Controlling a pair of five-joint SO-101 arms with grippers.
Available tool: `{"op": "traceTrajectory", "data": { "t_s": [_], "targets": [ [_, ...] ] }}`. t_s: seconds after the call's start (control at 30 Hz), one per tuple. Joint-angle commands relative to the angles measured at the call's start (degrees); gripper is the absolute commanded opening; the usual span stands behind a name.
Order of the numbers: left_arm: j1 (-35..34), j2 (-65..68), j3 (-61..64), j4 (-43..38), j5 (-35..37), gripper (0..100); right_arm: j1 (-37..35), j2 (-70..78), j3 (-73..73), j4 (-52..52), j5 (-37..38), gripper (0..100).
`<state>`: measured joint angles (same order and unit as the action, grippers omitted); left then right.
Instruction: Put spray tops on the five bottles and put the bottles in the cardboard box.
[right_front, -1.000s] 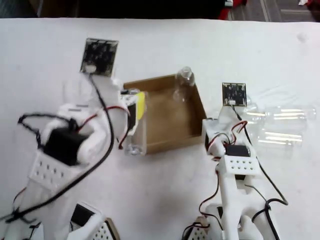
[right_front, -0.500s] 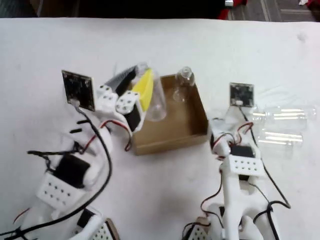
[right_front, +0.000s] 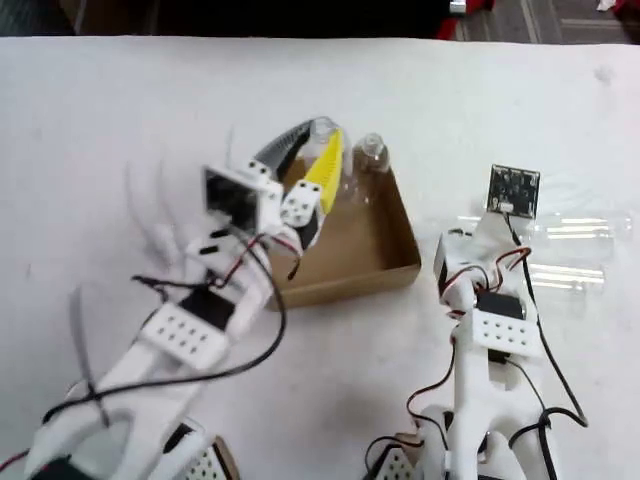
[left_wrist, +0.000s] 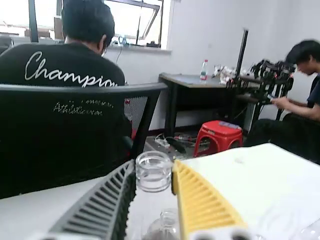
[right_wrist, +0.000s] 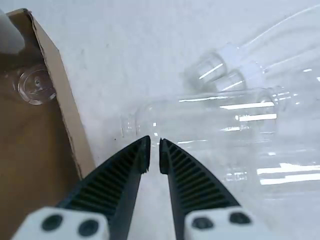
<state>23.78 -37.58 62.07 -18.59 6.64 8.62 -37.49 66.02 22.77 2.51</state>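
arms: over the last second my left arm has swung the clear plastic bottle (right_front: 322, 128) from the box's near left corner to the middle of its far wall. my right arm has edged toward the bottles on the table.

listener: what is the left one holding now?

arms: my left gripper (left_wrist: 153, 175), one grey ribbed jaw and one yellow, is clamped on that bottle just under its neck. the bottle stands upright, its neck open and bare of any top. i judge it is held upright so it can go down standing next to the second clear bottle (right_front: 370, 155). that one stands at the far wall of the shallow brown cardboard box (right_front: 350, 282).

listener: and the right?

arms: my right gripper (right_wrist: 154, 150) has black ribbed jaws with only a narrow slit between them and nothing in it. it hangs over the white table (right_front: 100, 120) just beside the box's right wall. its tips are near the neck end of the closest of the clear bottles lying on their sides (right_wrist: 220, 112). i judge it waits there because those bottles come next.
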Motion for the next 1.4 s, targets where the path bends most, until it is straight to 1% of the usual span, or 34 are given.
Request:
{"op": "traceTrajectory", "data": {
  "t_s": [0.0, 0.1, 0.2, 0.37, 0.6, 0.83, 0.93, 1.03, 1.37],
  "targets": [
    [-0.92, 10.77, -4.66, -7.74, -4.57, 2, 0.57, -0.48, -2.73, -1.27, 0.26, 1.7],
    [-1.01, 16.84, -5.01, -13.27, -5.1, 2, 1.19, -0.4, -2.81, -1.36, 0.26, 1.7],
    [-2.33, 22.64, -6.86, -16.0, -5.01, 2, 1.19, -0.13, -2.81, -1.98, 0.26, 1.7],
    [-4.18, 30.55, -12.04, -16.18, -4.75, 2, 1.19, 0.04, -2.64, -3.3, 0.26, 1.7],
    [-4.18, 33.71, -13.27, -16.53, -4.75, 2, 1.1, 0.04, -2.64, -3.3, 0.26, 1.7],
    [-4.26, 41.1, -13.63, -25.76, -4.92, 2, 0.92, 0.04, -2.64, -3.3, 0.26, 1.7],
    [-4.35, 45.05, -15.47, -28.48, -4.92, 2, 0.92, 0.04, -2.64, -3.3, 0.26, 1.7],
    [-4.44, 47.43, -16.7, -29.19, -4.75, 2, 0.92, 0.04, -2.64, -3.3, 0.26, 1.7],
    [-4.53, 48.22, -16.7, -29.19, -4.75, 2, 0.84, 0.04, -2.64, -3.3, 0.44, 1.7]
  ]
}}
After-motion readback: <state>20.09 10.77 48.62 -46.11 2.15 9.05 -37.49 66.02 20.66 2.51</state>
